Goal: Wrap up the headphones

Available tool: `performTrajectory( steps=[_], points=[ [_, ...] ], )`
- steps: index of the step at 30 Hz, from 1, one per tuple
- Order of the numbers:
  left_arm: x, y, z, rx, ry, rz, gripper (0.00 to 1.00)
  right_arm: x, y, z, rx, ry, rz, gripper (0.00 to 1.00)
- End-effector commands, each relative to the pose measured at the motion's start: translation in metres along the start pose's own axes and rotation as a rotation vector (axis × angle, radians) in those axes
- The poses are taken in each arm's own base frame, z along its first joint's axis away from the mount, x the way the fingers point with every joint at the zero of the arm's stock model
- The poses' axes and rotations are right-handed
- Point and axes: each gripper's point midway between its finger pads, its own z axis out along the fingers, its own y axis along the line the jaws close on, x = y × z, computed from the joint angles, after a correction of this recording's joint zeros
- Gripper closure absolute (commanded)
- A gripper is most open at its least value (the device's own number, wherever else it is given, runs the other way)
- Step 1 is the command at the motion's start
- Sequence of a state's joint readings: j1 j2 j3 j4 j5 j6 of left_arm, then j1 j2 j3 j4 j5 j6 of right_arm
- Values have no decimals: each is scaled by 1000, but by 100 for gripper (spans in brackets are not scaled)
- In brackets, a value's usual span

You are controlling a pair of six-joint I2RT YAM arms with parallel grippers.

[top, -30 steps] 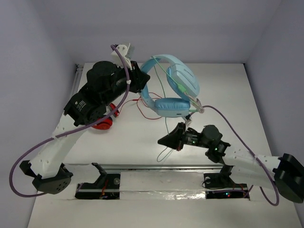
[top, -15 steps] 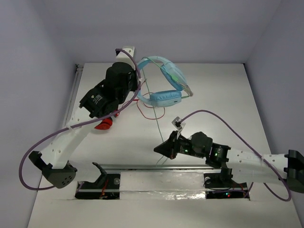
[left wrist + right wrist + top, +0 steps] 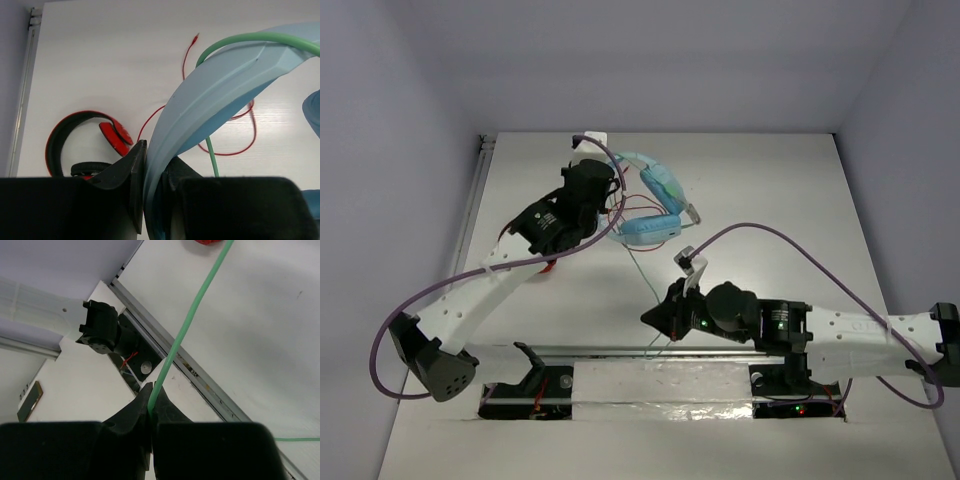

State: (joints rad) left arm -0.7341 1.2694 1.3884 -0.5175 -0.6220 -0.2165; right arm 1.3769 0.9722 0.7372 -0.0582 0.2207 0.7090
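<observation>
The light blue headphones [image 3: 650, 228] hang tilted above the table at mid-back. My left gripper [image 3: 617, 192] is shut on their wide headband [image 3: 215, 95], which passes between the jaws [image 3: 152, 160]. The thin pale green cable [image 3: 638, 268] runs taut from the headphones down to my right gripper [image 3: 648, 318], near the front rail. In the right wrist view the gripper [image 3: 151, 392] is shut on the cable [image 3: 190, 320]. More cable loops over the headband [image 3: 250, 37].
Smaller red-and-black headphones [image 3: 75, 145] lie on the table under the left arm, their red cable [image 3: 240, 145] curling beneath the blue set. A metal rail [image 3: 620, 352] runs along the near edge, with the arm bases [image 3: 100, 332] behind it.
The left arm has turned and carried the headphones lower and nearer. The right gripper has slid left and towards the front rail, keeping its grip on the cable.
</observation>
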Motion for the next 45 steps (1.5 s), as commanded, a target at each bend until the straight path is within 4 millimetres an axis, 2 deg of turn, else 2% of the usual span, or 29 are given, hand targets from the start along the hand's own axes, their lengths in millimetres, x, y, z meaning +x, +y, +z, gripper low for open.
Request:
performTrajectory(
  steps=[1,6,10,15,16,18,20,23,25,26,30,38,45],
  points=[
    [-15,15,-5,-70,-95,-69,100,-10,7,-7,38,7,-16,100],
    [35,4,-6,-63,-2,53,100,-31,7,-17,90,-27,-52,100],
    [75,-18,-16,-17,68,166,100,-46,17,-22,78,-40,-90,100],
    [100,-47,-30,84,109,267,100,-51,4,-16,187,-11,-186,100],
    [104,-52,-33,109,119,285,100,-57,6,-17,193,-21,-194,100],
    [108,-55,-39,125,124,316,100,-61,-5,-21,259,-23,-230,100],
    [112,-54,-43,135,136,339,100,-75,-8,-29,297,-62,-242,100],
    [120,-55,-47,171,159,351,100,-93,-15,-49,344,-111,-263,100],
    [124,-52,-49,177,172,365,100,-94,-24,-60,385,-108,-280,100],
    [123,-51,-51,187,172,362,100,-101,-31,-68,427,-144,-274,100],
    [126,-60,-59,279,180,353,100,-104,-58,-82,548,-159,-284,100],
    [130,-57,-65,309,211,392,100,-109,-88,-86,717,-158,-314,100],
    [128,-57,-73,354,206,381,100,-122,-110,-107,868,-212,-301,85]
  ],
)
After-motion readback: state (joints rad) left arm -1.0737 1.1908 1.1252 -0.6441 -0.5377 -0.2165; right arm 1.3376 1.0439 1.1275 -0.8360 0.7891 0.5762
